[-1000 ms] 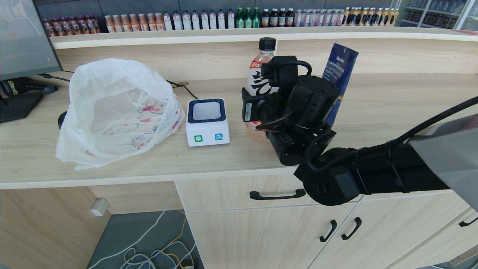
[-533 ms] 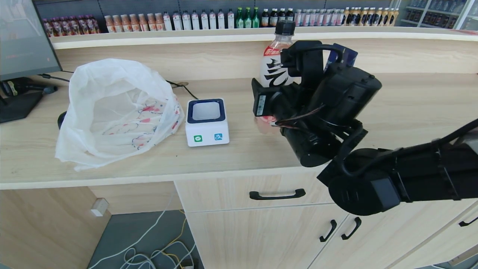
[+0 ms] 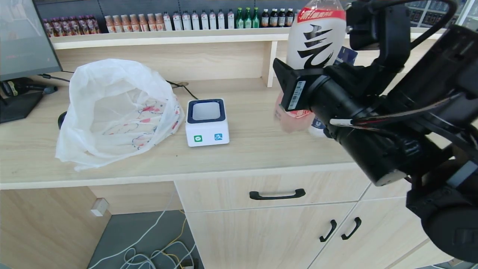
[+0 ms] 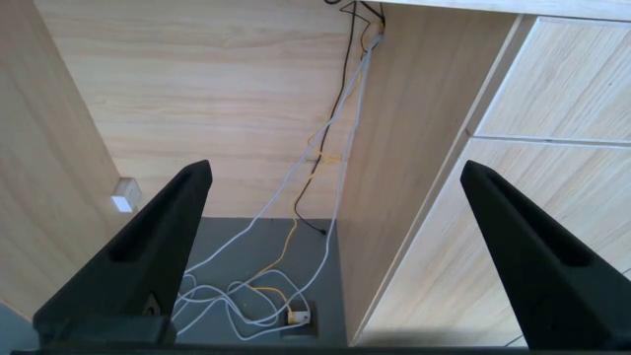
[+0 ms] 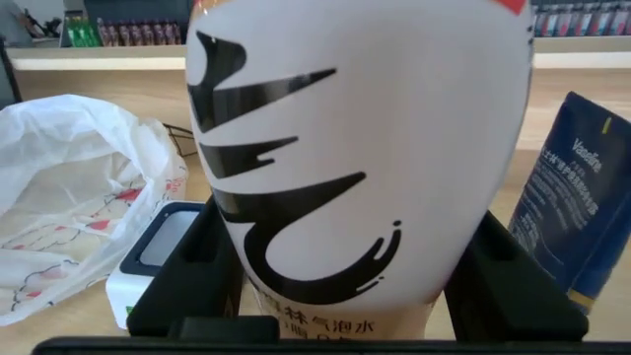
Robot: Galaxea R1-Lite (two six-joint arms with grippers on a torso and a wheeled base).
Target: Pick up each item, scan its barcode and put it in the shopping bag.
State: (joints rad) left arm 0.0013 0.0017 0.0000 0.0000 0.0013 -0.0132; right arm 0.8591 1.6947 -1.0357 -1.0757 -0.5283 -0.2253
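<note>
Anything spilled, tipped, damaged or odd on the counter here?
Nothing stands out. The bottle is clamped roughly upright in the right jaws above the counter, the scanner sits flat, the shopping bag gapes open, the blue pouch stands.

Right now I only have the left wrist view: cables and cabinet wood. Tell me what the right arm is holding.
Observer: The right tool is shut on a drink bottle, held upright above the counter.
Operator: Give me the scanner's position.
Observer: The scanner sits on the counter, window facing up, between the bottle and the shopping bag.
Operator: Report what else is left to pick.
Observer: A blue pouch stands on the counter just beyond the bottle.
</note>
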